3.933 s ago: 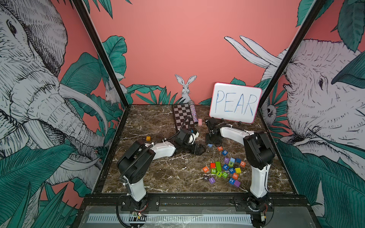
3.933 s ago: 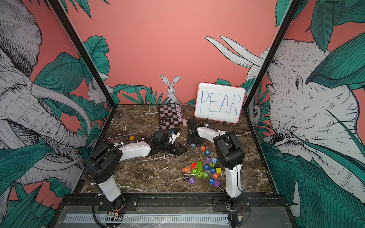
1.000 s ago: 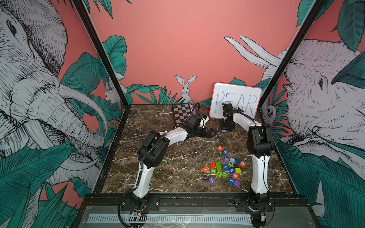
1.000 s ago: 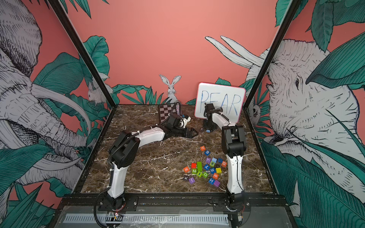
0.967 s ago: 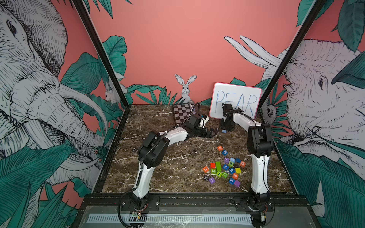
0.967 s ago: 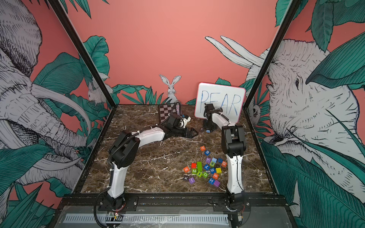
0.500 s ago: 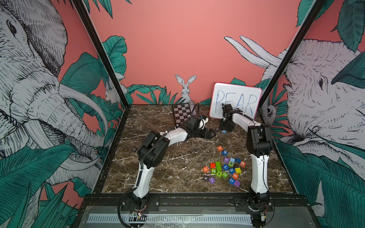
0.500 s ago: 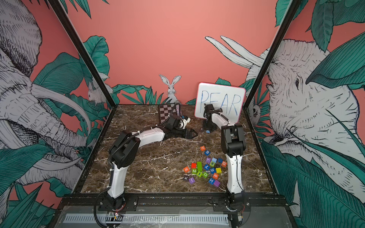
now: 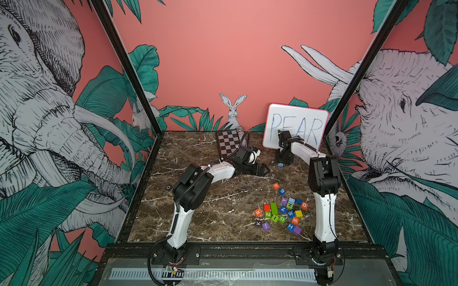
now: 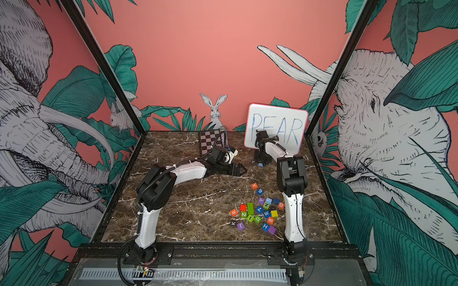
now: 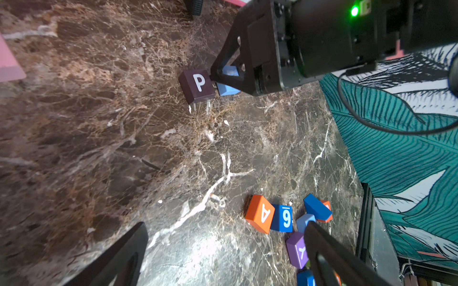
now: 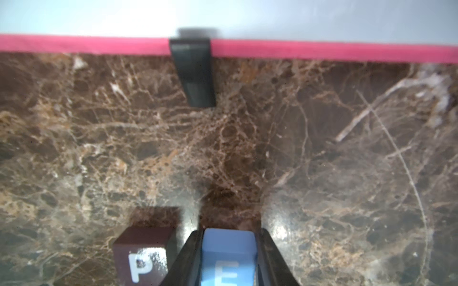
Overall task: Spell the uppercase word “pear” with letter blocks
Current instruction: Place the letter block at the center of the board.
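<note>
Now right gripper [image 12: 229,233] clamps light-blue E block [image 12: 228,250] beside P block [image 12: 143,250]; left gripper [image 11: 225,225] gapes empty.

Hands: two, left hand [image 9: 264,171] and right hand [image 9: 283,161]. Whiteboard [image 9: 296,116]: one. Checkerboard [image 9: 228,146]: one. P block [image 11: 197,85]: one. E block [image 12: 229,255]: one. A block [image 11: 260,214]: one. R block [image 9: 257,212]: one. Other blocks [image 9: 282,213], toward 4 o'clock: roughly twenty.
</note>
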### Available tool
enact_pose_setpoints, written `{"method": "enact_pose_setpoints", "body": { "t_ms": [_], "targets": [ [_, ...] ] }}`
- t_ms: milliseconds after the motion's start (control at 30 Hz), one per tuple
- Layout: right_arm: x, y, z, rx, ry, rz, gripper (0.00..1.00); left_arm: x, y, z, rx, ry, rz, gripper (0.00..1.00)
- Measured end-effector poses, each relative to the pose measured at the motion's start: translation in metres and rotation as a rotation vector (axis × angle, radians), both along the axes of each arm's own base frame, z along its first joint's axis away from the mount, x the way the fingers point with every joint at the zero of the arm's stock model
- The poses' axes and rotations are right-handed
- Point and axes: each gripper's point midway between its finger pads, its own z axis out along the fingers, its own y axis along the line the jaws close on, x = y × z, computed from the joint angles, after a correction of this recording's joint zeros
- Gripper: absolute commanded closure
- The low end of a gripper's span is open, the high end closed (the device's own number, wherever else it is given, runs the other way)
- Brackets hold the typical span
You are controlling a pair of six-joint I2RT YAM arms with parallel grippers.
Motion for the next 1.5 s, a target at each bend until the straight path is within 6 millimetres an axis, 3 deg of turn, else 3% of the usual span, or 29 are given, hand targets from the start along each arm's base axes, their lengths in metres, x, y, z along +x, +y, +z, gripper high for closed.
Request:
{"method": "enact_pose_setpoints", "body": {
  "t_ms": [467,567,833,1500],
  "targets": [
    [0.0005,0.0007,-0.0014,0.002,0.001,0.005,0.63,0.0007,0.0029,-0.0031,-0.002,-0.002,0.005,0.01],
    [0.0005,0.0017,-0.0014,0.006,0.001,0.011,0.69,0.0007,0.0033,-0.0037,-0.001,-0.002,0.007,0.01],
    [0.0004,0.0031,-0.0014,0.008,0.002,0.03,0.7,0.0,0.0052,-0.0067,0.005,0.002,0.01,0.01],
    [-0.0003,0.0054,-0.0016,0.002,0.004,0.097,0.63,-0.0008,0.0063,-0.0076,0.001,0.002,0.015,0.01]
  ]
}}
